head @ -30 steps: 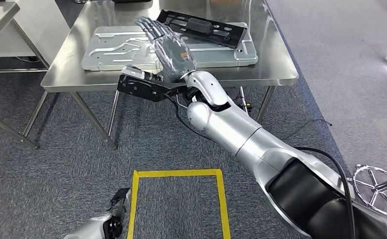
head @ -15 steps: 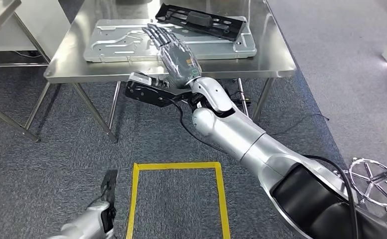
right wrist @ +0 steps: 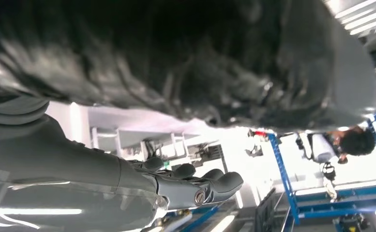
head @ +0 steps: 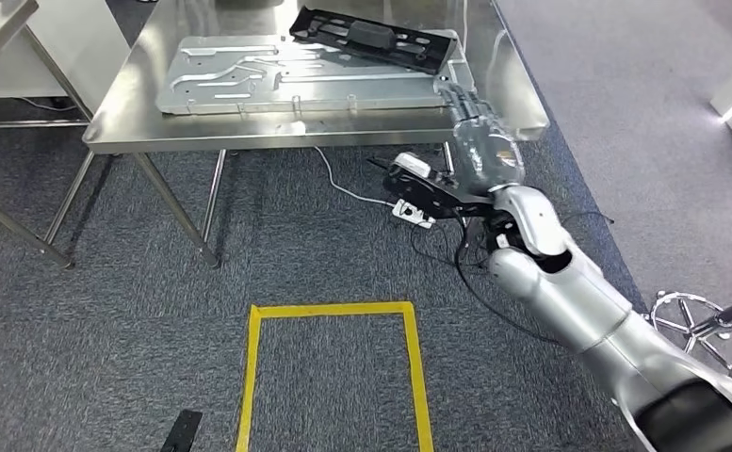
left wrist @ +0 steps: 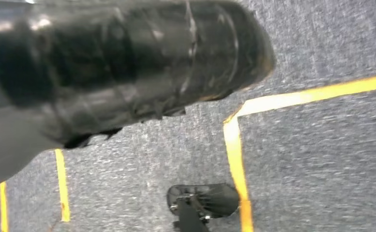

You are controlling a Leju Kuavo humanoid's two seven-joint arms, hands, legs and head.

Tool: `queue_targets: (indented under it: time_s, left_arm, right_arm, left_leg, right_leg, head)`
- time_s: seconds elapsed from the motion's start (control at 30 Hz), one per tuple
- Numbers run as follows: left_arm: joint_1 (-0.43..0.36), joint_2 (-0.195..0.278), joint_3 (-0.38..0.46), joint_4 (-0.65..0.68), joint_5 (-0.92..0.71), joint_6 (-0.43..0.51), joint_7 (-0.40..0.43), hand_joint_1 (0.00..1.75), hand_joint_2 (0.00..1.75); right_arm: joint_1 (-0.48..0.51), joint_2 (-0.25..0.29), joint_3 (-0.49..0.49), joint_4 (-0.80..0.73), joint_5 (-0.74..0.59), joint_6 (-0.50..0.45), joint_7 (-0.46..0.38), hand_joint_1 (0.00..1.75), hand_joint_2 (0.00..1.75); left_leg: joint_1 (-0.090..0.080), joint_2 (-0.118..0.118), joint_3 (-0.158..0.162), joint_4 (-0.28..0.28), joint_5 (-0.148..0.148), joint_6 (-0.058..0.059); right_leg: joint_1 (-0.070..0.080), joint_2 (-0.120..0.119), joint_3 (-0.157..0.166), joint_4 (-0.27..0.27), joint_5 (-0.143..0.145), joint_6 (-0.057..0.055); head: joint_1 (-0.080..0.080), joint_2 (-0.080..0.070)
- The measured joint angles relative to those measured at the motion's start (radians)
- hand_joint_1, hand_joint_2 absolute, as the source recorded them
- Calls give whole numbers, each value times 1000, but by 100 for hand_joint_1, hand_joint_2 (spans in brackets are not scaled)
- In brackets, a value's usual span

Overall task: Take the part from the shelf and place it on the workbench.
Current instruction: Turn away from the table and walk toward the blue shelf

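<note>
The right hand's fingers (head: 460, 98) lie stretched out and slightly apart, clamped on nothing, at the near right corner of the bench (head: 136, 122). The right hand (head: 479, 141) hangs just off that bench edge, its silver arm running back and down to the right. In the right wrist view the same fingers (right wrist: 210, 186) show open and bare.

The left hand (left wrist: 103, 72) is a dark blur in its wrist view over the carpet; whether its fingers are apart or together cannot be told.

On the bench lie two things: one flat silver metal plate (head: 249, 85) with stamped ribs and slots, and one black part (head: 371, 40), long and narrow, resting on the plate's far right portion and tilted across it.

Below the bench, on the grey carpet, a white power strip (head: 411, 212) with cables lies near the right hand. One yellow tape rectangle (head: 329, 311) marks the floor nearer than the bench.
</note>
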Motion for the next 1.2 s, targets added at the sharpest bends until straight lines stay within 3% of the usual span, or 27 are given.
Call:
queue_targets:
  time_s: [0.07, 0.13, 0.23, 0.3, 0.33, 0.37, 0.43, 0.5, 0.6, 0.67, 0.73, 0.8, 0.83, 0.87, 0.9, 1.0, 1.03, 1.13, 1.2]
  left_arm:
    - [7, 7, 0, 0, 3, 1, 13, 0, 0]
    - [11, 13, 0, 0, 3, 2, 20, 0, 0]
    - [11, 20, 0, 0, 3, 3, 23, 0, 0]
    - [13, 21, 0, 0, 4, 7, 30, 0, 0]
    - [14, 21, 0, 0, 4, 10, 34, 0, 0]
    - [15, 21, 0, 0, 4, 13, 39, 0, 0]
    - [16, 21, 0, 0, 3, 15, 46, 0, 0]
    - [15, 22, 0, 0, 3, 17, 49, 0, 0]
    - [14, 26, 0, 0, 3, 19, 50, 0, 0]
    - [15, 30, 0, 0, 3, 21, 51, 0, 0]
    - [15, 33, 0, 0, 3, 21, 55, 0, 0]
    - [15, 35, 0, 0, 3, 22, 62, 0, 0]
    - [15, 35, 0, 0, 3, 22, 65, 0, 0]
    - [16, 36, 0, 0, 3, 22, 67, 0, 0]
    - [16, 36, 0, 0, 3, 22, 68, 0, 0]
    - [13, 41, 0, 0, 3, 23, 71, 0, 0]
    - [11, 44, 1, 0, 2, 23, 72, 0, 0]
    - [9, 47, 1, 0, 2, 27, 79, 0, 0]
    - [10, 49, 1, 0, 1, 29, 82, 0, 0]
  right_arm:
    - [17, -23, -11, -42, 2, 7, 7, 0, 0]
    - [33, -43, -21, -78, 3, 10, 13, 0, 0]
    - [46, -64, -35, -119, 4, 10, 15, 0, 0]
    - [59, -75, -43, -140, 4, 11, 18, 0, 0]
    - [65, -80, -46, -150, 5, 13, 21, 0, 0]
    - [70, -85, -49, -161, 7, 16, 24, 0, 0]
    - [73, -92, -56, -182, 11, 22, 29, 0, 0]
    - [76, -98, -65, -201, 13, 26, 32, 0, 0]
    - [86, -106, -73, -222, 15, 28, 35, 0, 0]
    - [90, -109, -77, -235, 17, 32, 37, 0, 0]
    - [92, -111, -81, -248, 18, 37, 40, 0, 0]
    - [97, -112, -84, -256, 19, 43, 43, 0, 0]
    - [101, -113, -85, -259, 19, 44, 45, 0, 0]
    - [105, -114, -86, -262, 19, 45, 46, 0, 0]
    - [107, -115, -87, -265, 19, 45, 47, 0, 0]
    - [108, -119, -93, -278, 20, 44, 48, 0, 0]
    - [108, -120, -95, -281, 21, 44, 48, 0, 0]
    - [114, -124, -97, -286, 22, 44, 50, 0, 0]
    - [116, -128, -98, -290, 23, 44, 51, 0, 0]
  left_leg:
    - [-1, 1, -3, -7, 12, 10]
    - [2, 4, -6, -20, 29, 25]
    - [2, 6, -22, -28, 49, 40]
    - [1, 5, -35, -26, 58, 41]
    - [1, 4, -42, -25, 62, 39]
    - [1, 3, -49, -22, 66, 37]
    - [1, 3, -62, -11, 70, 31]
    - [-2, 3, -73, 1, 74, 23]
    - [-4, 2, -81, 1, 86, 5]
    - [-1, 2, -94, 19, 68, -7]
    - [1, 2, -129, 107, 1, -18]
    - [2, 3, -173, 238, -71, -23]
    - [2, 3, -181, 279, -88, -22]
    - [1, 2, -173, 285, -88, -19]
    - [0, 2, -145, 253, -73, -13]
    - [-12, 2, -13, 48, -15, 18]
    - [-17, 3, 12, 6, -7, 27]
    - [-24, 2, 20, -22, 8, 37]
    - [-19, 6, 19, -42, 29, 42]
  right_leg:
    - [-2, 0, -2, -5, 6, 13]
    - [-3, 0, -11, 16, -19, 22]
    - [-4, -1, -67, 178, -135, 29]
    - [-5, -1, -90, 273, -180, 33]
    - [-5, -1, -77, 271, -175, 33]
    - [-6, -2, -46, 231, -156, 34]
    - [-8, -2, 44, 89, -112, 31]
    - [-6, 1, 89, 5, -92, 24]
    - [-1, 3, 81, 1, -79, 4]
    - [-2, 0, 73, -1, -67, -12]
    - [-3, -3, 62, -2, -56, -23]
    - [0, -5, 48, -2, -46, -28]
    - [2, -5, 42, -1, -42, -29]
    - [5, -5, 36, -1, -37, -30]
    - [8, -5, 30, -1, -32, -31]
    - [14, -4, 20, -2, -20, -29]
    - [13, -6, 18, -2, -16, -25]
    - [8, -9, 14, -7, -5, -9]
    - [8, -8, 8, 7, -26, 2]
  head:
    - [0, 0]
    - [1, 0]
    - [2, 0]
    - [2, 0]
    - [3, 0]
    - [3, 0]
    - [2, 0]
    - [2, 0]
    - [1, 0]
    - [-1, 0]
    - [-4, 0]
    - [-4, 0]
    - [-4, 0]
    - [-4, 0]
    - [-4, 0]
    - [-4, 0]
    - [-4, 0]
    - [-4, 0]
    - [-3, 0]
